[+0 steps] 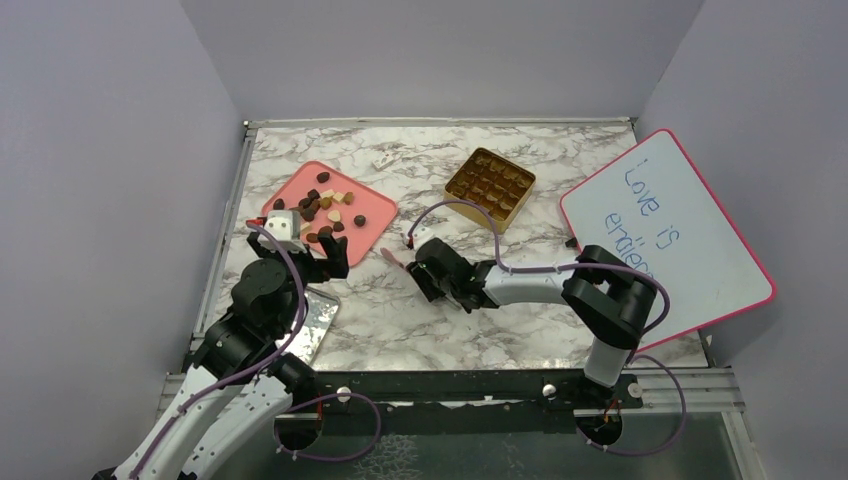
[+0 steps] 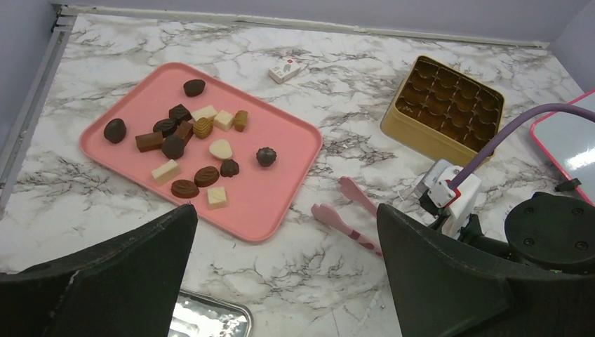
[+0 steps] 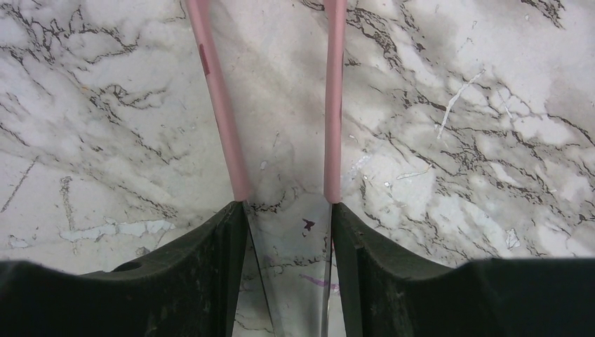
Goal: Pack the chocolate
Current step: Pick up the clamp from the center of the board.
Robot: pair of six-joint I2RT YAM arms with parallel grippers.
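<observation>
whiteboard [image 1: 665, 235] reads "love is", next line partly hidden. the chocolate [image 2: 173, 146] lies loose on the pink tray [image 2: 281, 151]; the gridded gold box [image 2: 428, 133] stands apart on the worktop [image 2: 351, 84]. left fingers [image 2: 105, 288] gape wide, holding nothing; right fingers [image 3: 189, 281] clasp the pink tweezers [image 3: 217, 98].

Black left claw [image 2: 286, 217] hangs wide open at near left; black right claw [image 3: 288, 210], arm stretched low leftward, clamps pink tweezers [image 3: 217, 91].

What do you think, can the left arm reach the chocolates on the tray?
Probably yes. The left gripper hovers open at the pink tray's near edge, with nothing between it and the chocolates. The right gripper, holding the tweezers, is off to the side.
</observation>
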